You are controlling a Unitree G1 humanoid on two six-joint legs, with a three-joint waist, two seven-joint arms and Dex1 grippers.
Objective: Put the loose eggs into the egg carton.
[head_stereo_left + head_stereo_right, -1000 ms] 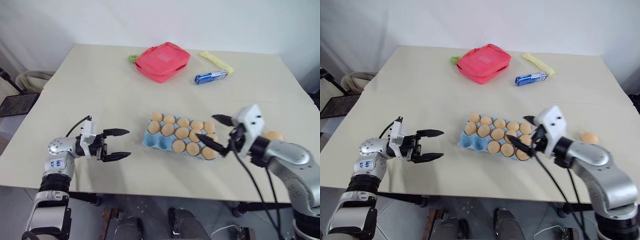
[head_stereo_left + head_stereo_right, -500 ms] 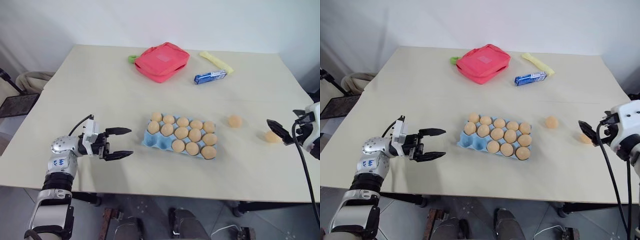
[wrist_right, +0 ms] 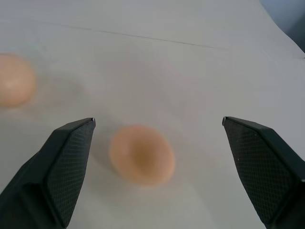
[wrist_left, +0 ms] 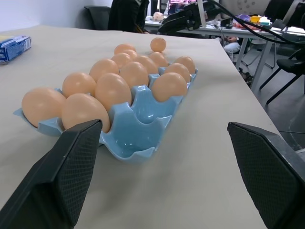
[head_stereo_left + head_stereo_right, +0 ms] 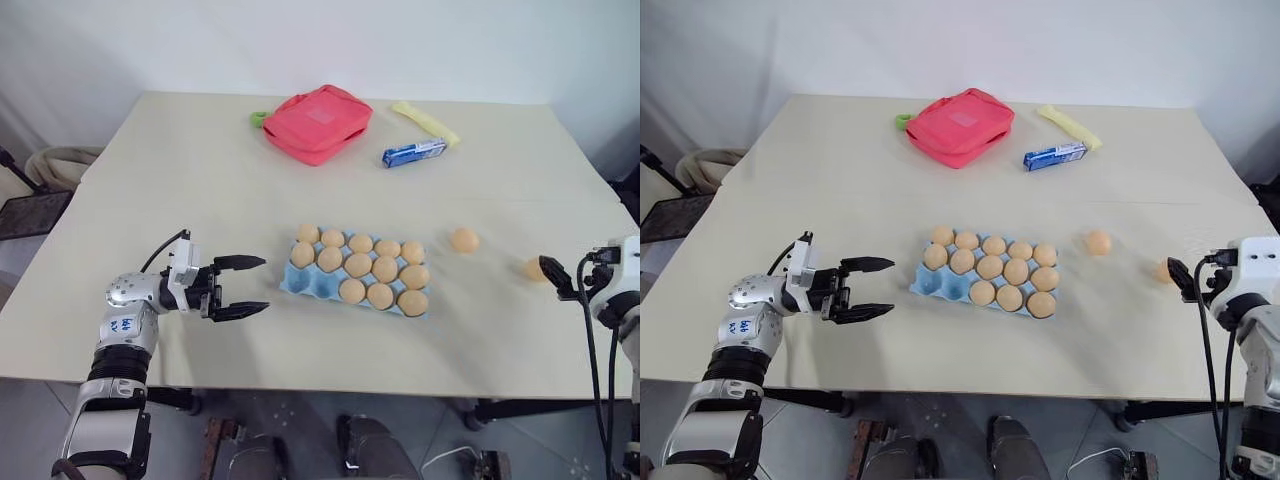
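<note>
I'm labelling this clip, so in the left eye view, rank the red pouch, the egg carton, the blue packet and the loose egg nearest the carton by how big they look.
1. egg carton, largest, though nearer the camera
2. red pouch, somewhat smaller, but farther away
3. blue packet
4. loose egg, smallest

No text could be read; blue marks on the left arm's label (image 5: 119, 324) were too small.
</note>
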